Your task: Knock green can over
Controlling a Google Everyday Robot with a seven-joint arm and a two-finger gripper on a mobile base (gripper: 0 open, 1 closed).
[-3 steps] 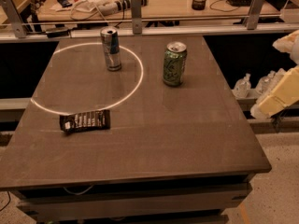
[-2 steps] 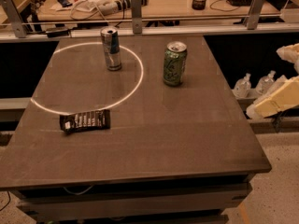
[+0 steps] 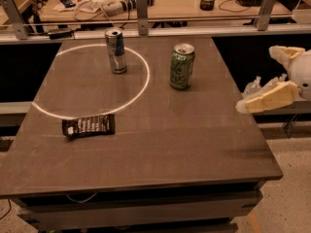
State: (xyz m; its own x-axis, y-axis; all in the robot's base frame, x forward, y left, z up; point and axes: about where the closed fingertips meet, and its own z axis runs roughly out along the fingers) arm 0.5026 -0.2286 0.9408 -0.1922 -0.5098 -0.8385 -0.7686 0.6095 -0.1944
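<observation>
Table: green can, wrapper (gripper beside)

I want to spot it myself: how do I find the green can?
Start at the dark table. The green can stands upright near its far right, just outside the white ring. It is green and wider than the slim silver-and-blue can inside the ring, and nearer the gripper beside the table's right edge.
</observation>
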